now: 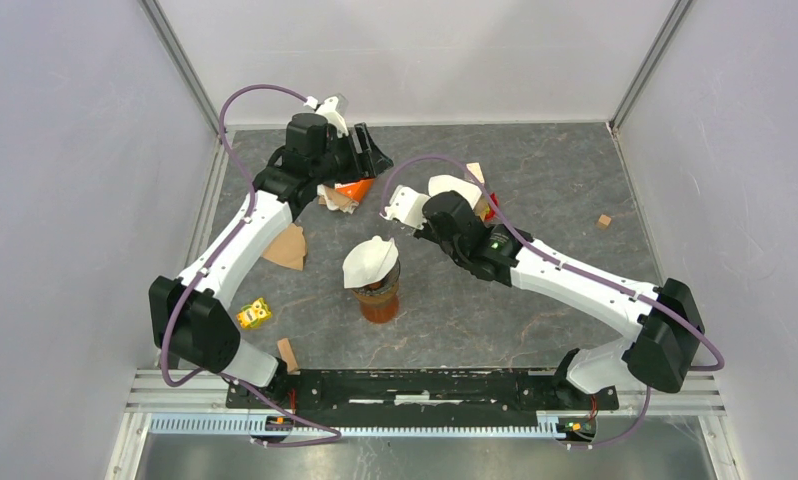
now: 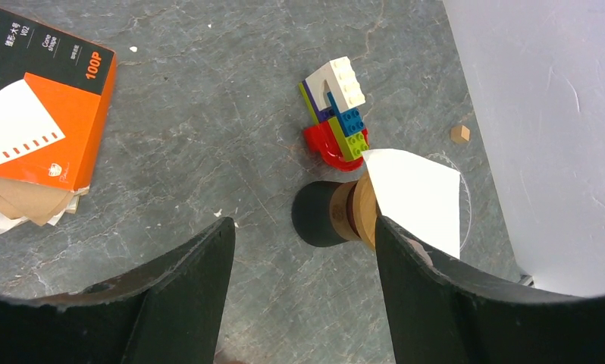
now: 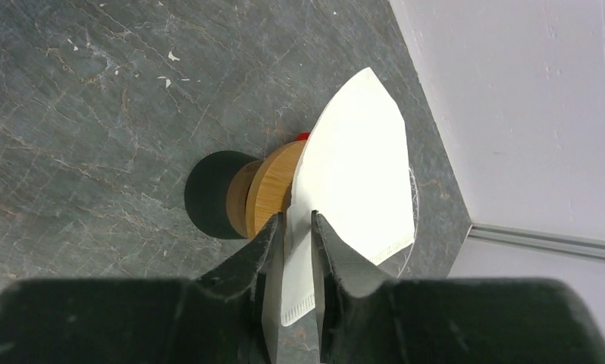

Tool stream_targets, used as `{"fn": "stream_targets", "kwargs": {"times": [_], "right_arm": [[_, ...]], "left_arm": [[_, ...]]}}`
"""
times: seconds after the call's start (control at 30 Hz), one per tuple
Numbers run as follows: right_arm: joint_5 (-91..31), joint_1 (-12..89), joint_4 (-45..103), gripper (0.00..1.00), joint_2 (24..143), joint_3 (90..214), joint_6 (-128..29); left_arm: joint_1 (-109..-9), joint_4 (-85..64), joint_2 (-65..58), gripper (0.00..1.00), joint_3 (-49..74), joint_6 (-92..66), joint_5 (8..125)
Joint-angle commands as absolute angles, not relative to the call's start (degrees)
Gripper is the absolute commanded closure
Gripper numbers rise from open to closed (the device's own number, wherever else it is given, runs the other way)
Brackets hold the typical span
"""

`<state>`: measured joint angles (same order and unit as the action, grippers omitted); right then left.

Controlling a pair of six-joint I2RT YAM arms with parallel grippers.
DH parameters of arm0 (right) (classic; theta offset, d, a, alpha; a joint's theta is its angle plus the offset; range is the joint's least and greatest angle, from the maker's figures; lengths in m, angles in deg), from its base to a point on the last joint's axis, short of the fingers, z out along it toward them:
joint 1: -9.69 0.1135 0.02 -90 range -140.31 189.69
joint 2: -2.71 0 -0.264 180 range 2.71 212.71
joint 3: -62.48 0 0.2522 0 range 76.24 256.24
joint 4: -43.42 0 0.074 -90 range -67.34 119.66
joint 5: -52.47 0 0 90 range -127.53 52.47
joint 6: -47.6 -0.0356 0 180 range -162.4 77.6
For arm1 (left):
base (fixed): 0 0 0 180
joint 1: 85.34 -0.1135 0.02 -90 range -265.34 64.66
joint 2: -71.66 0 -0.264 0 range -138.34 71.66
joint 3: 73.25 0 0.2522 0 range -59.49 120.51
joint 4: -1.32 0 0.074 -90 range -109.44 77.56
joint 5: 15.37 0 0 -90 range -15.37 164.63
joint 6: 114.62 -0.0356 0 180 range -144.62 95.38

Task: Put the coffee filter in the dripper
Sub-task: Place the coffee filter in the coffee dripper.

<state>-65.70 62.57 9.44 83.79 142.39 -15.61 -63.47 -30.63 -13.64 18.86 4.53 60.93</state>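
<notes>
White coffee filter [image 3: 356, 167], folded flat, is seen lying across glass mouth of dripper [image 3: 273, 193] (wood collar, black base), at far-R part of table [image 2: 208, 76]; whether it's seated inside can't be told. Its near edge is betw. the closing fingers of R gripper [image 3: 296, 221]. L gripper [image 2: 303, 227] is held w/ jaws spread wide, nothing gripped, above the table nr filter box [image 2: 34, 121] & toy bricks [image 2: 336, 110].

The white coffee filter [image 3: 356, 174], folded flat into a fan, has its lower edge between the closing fingers of the right hand [image 3: 296, 220], overlapping the clear cone and wooden collar of the dripper [image 3: 273, 189]
</notes>
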Motion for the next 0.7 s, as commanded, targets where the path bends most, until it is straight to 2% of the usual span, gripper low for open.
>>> {"fn": "stream_targets", "kwargs": {"times": [0.0,0.27,0.37,0.5,0.67], "right_arm": [[-66.6,62.8,11.3,0.80,82.0,143.9,-15.8],[-67.3,62.9,11.1,1.00,80.0,144.7,-15.9],[-67.6,62.8,11.1,1.00,78.6,145.1,-16.2],[-66.8,61.3,11.2,1.00,76.4,145.9,-16.9],[-59.4,56.1,10.4,1.00,73.7,148.5,-20.0]], "left_arm": [[-63.8,-27.7,-11.1,0.26,18.6,6.8,59.8],[-63.8,-27.2,-11.3,0.26,18.4,6.2,59.5],[-63.7,-26.7,-11.3,0.26,18.3,5.0,58.4],[-63.8,-24.0,-11.1,0.31,17.8,4.0,53.6],[-63.0,-15.5,-11.1,0.34,16.3,7.0,41.3]]}}
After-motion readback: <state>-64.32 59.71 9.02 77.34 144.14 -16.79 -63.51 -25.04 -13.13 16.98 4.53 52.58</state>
